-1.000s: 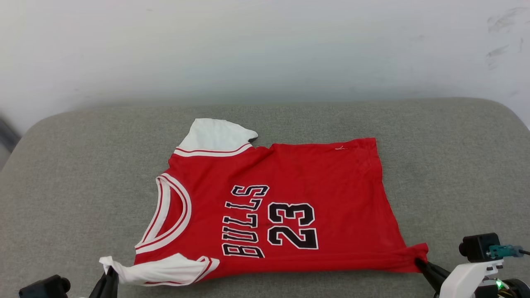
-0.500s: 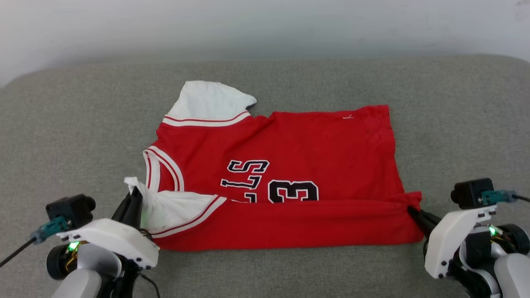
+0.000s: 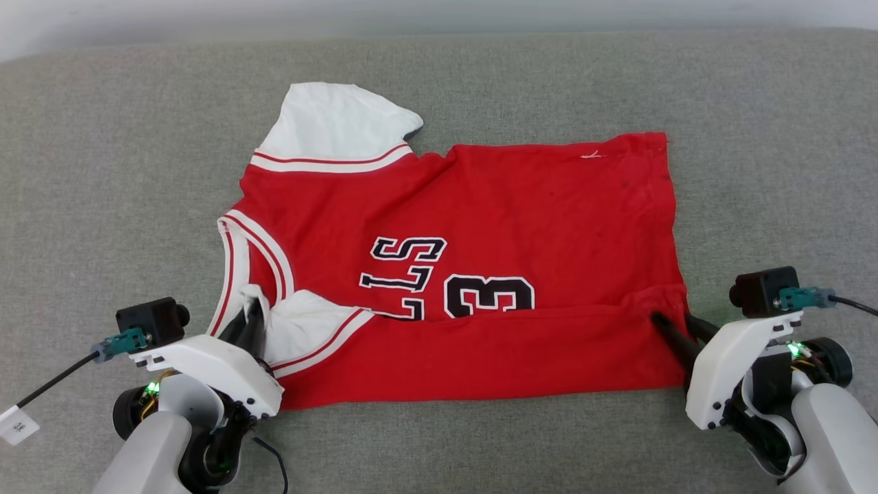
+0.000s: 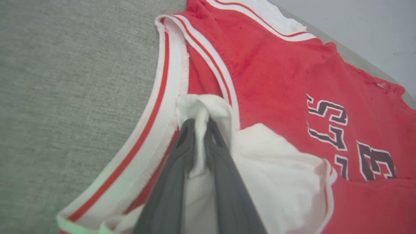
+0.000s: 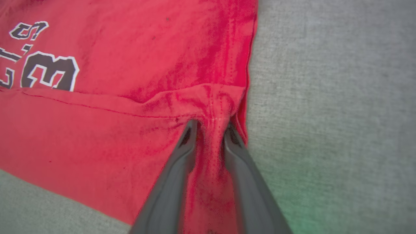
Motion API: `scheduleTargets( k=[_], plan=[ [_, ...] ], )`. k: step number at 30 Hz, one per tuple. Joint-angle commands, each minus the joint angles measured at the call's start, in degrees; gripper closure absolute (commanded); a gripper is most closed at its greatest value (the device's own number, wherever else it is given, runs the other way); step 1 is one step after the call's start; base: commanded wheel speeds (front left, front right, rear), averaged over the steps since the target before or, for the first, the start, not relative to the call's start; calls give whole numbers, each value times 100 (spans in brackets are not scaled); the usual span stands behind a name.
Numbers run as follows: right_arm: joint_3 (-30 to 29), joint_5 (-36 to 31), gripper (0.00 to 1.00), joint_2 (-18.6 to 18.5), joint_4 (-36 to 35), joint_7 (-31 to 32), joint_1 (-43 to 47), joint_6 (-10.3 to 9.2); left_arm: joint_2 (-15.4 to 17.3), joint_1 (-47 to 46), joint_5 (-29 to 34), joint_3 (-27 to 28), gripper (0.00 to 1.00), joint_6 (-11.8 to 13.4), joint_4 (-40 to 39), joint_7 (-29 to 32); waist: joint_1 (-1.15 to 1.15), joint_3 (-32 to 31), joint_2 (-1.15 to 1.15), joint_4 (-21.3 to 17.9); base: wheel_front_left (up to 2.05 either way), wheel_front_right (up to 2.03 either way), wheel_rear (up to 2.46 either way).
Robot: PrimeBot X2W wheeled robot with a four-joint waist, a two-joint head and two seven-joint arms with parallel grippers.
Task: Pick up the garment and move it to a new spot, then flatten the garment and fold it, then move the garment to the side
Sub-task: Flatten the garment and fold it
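Observation:
The garment [image 3: 480,206], a red jersey with black lettering, lies spread on the grey cushion, neck to the left. Its near edge is folded up over the lower part of the letters and numbers. At the near left, my left gripper [image 3: 252,309] is opening around a white shoulder flap; in the left wrist view its fingers [image 4: 200,122] stand slightly apart, with that white cloth between them. My right gripper [image 3: 672,319] sits at the folded hem corner on the right. In the right wrist view its fingers [image 5: 209,125] stand apart, with a loose ridge of the garment [image 5: 130,65] between them.
The grey cushion [image 3: 103,171] reaches well beyond the garment on the left, right and near sides. A pale wall [image 3: 137,20] runs along its far edge. A second white shoulder flap [image 3: 329,127] lies flat at the far left.
The camera has tilted down. Both grippers carried the garment's near edge away from me, folding it over the lower lettering. The right fingers have opened at the hem corner.

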Motion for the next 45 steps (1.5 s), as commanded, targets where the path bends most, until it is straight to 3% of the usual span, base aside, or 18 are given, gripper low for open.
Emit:
scheduleTargets(
  k=[1,8,12,19,28,34,41,42,43,44,45],
  plan=[
    [33,25,0,-38,155,-83,18,-14,-6,-70,-32,-6,0,-32,70,-11,-1,-39,0,-7,0,0,0],
    [116,194,0,-98,151,-977,224,-11,136,30,-147,56,0,-170,332,85,-1,-521,0,-28,0,0,0],
    [70,73,0,-144,-49,-1617,432,-10,415,99,-174,66,0,-207,219,310,-1,-851,0,-73,0,0,0],
    [-262,-372,0,26,-702,-2427,886,-10,1091,381,-223,-4,0,-22,-389,1215,-1,-1231,0,-255,0,0,0],
    [-613,-829,0,484,-1746,-2398,1501,-10,1907,1016,-653,-45,0,415,-1228,2761,-1,-1075,0,-580,0,0,0],
    [-664,-970,0,687,-2100,-2320,1524,-10,2014,1117,-883,-2,0,627,-1373,3175,-1,-701,0,-736,0,0,0],
    [-671,-1015,0,763,-2292,-2332,1382,-10,1684,1074,-1209,-84,0,636,-831,3478,-1,-338,0,-872,0,0,0],
    [-682,-1017,0,759,-2310,-2331,1371,-10,1581,1085,-1260,-120,41,607,-738,3493,-1,-324,0,-881,0,0,0],
    [-692,-1020,0,753,-2328,-2326,1368,-10,1498,1102,-1296,-156,65,552,-670,3493,-1,-320,0,-884,0,0,0],
    [-704,-1021,0,746,-2338,-2316,1377,-10,1413,1113,-1323,-185,100,503,-611,3458,-1,-324,0,-883,0,0,0],
    [-731,-1026,0,735,-2341,-2296,1397,-10,1345,1124,-1339,-209,100,469,-559,3423,-1,-345,0,-874,0,0,0]
  ],
)
